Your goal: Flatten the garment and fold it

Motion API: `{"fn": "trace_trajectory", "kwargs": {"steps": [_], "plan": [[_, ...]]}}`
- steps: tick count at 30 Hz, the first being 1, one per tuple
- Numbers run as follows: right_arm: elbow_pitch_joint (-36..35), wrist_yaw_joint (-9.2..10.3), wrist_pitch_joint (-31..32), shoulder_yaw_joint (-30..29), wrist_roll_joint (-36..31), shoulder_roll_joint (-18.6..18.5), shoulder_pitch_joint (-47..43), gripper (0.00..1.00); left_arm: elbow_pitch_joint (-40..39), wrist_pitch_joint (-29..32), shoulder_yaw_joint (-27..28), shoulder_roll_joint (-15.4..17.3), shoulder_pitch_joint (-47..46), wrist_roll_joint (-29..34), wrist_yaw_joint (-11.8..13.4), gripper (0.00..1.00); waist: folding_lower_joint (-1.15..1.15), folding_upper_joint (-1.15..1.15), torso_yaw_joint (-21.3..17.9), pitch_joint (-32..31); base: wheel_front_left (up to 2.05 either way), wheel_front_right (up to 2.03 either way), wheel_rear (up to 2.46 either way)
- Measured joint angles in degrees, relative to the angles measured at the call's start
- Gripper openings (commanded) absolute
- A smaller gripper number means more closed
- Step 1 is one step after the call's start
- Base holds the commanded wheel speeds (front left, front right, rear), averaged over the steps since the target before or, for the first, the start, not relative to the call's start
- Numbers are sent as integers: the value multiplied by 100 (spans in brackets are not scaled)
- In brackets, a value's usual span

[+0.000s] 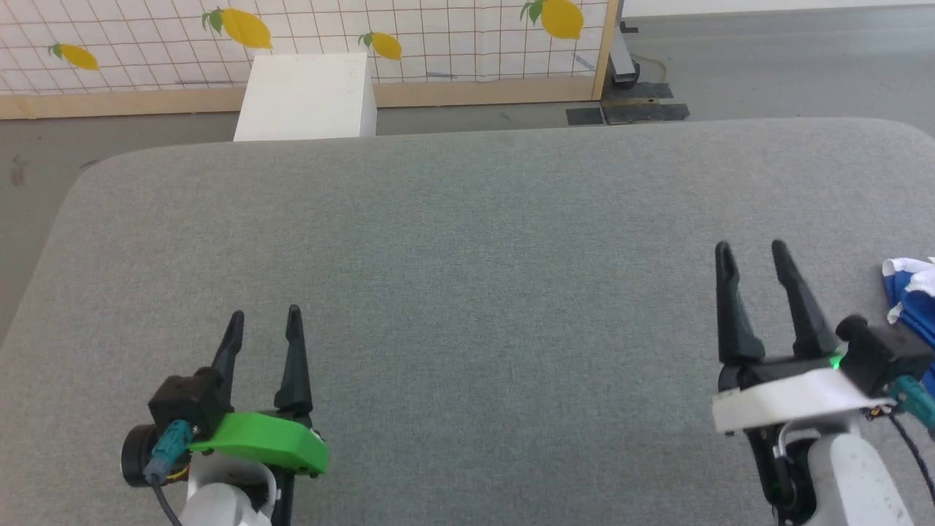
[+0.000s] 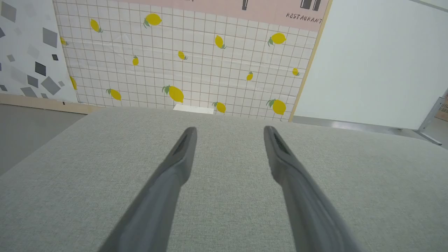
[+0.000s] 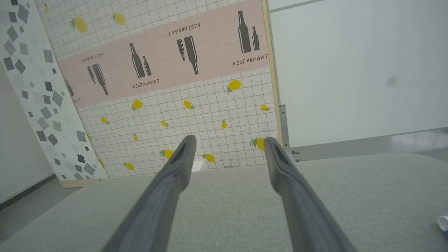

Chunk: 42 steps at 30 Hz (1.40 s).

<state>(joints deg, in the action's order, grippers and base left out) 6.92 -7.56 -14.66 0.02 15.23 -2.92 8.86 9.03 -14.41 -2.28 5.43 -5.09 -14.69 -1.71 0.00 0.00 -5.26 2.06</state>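
The garment (image 1: 913, 296), bright blue fabric with white trim, lies bunched at the far right edge of the head view, mostly cut off by the frame. A small pale and blue corner of the garment (image 3: 443, 224) peeks in at the right edge of the right wrist view. My right gripper (image 1: 752, 252) hovers open just left of it, with nothing between its fingers (image 3: 175, 175). At the lower left my left gripper (image 1: 264, 315) is open too, over bare grey surface, far from the fabric. Its fingers (image 2: 182, 157) hold nothing.
The grey fabric-covered table (image 1: 453, 256) has rounded corners and spreads wide between the two arms. Beyond its far edge stand a white box (image 1: 307, 95) and a lemon-patterned grid panel (image 1: 438, 36) on a grey floor.
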Motion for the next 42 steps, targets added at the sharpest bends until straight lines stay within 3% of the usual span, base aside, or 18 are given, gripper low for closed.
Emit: {"fn": "trace_trajectory", "kwargs": {"steps": [28, 29, 42], "plan": [[355, 0, 0, 105, 193, 1, -518, 100, 162, -14, -10, -140, 100, 354, 53, 100, 0, 0, -19, 42, 0, 0, 0], [355, 0, 2, 104, 196, 1, -518, 0, 160, -3, -10, -141, 98, 352, 53, 0, 0, 0, -19, 43, 0, 0, 0], [312, 0, 111, 103, 113, 1, -517, 0, 105, 88, -14, -143, 97, 354, 53, 0, 0, 0, 25, 23, 0, 0, 0]]}}
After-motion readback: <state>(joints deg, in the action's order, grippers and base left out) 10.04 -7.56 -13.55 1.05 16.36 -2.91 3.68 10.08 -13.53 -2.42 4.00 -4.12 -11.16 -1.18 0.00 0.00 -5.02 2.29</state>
